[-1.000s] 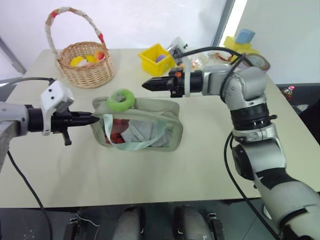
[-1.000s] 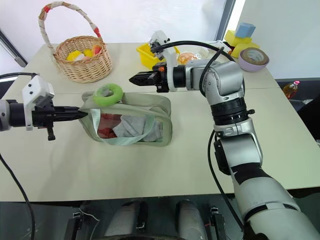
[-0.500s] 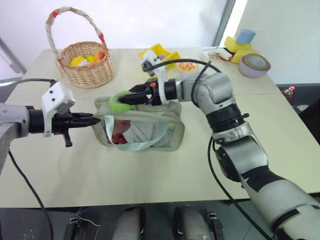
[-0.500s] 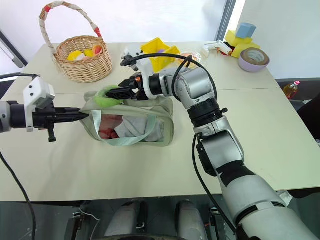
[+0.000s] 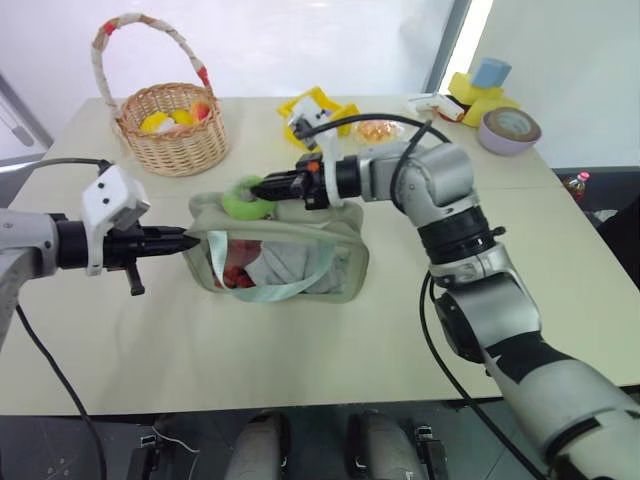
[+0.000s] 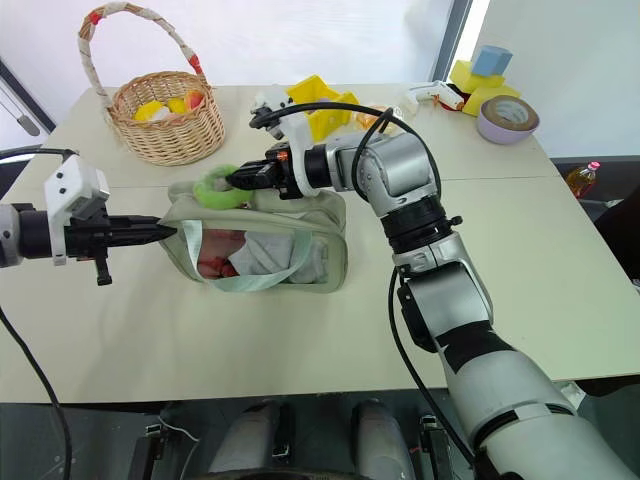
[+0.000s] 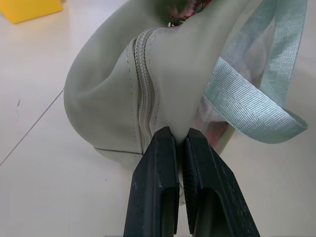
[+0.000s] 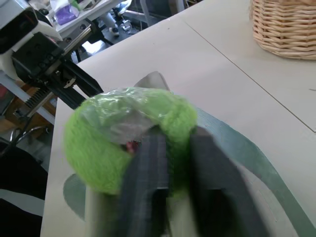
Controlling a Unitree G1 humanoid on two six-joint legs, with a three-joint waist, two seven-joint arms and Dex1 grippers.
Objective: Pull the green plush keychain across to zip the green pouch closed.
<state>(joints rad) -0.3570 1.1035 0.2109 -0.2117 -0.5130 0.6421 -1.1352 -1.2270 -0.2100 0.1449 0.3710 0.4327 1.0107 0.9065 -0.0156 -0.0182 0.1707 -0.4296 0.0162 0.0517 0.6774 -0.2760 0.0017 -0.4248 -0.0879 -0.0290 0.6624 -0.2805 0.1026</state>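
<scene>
The green pouch lies in the middle of the table, its clear front panel showing red and grey contents, a mint strap drooping across it. At its top left end sits the green plush keychain, a fuzzy lime ring. My right gripper reaches in from the right and is shut on the ring's rim; the right wrist view shows the fuzzy ring pinched between its fingers. My left gripper is shut on the pouch's left end fabric, beside the zipper.
A wicker basket with coloured items stands at the back left. A yellow bin sits behind the pouch. A tape roll and toy blocks are at the back right.
My right gripper came in from the right to the plush ring, opened around it and closed on it. The left gripper kept its hold on the pouch's end.
</scene>
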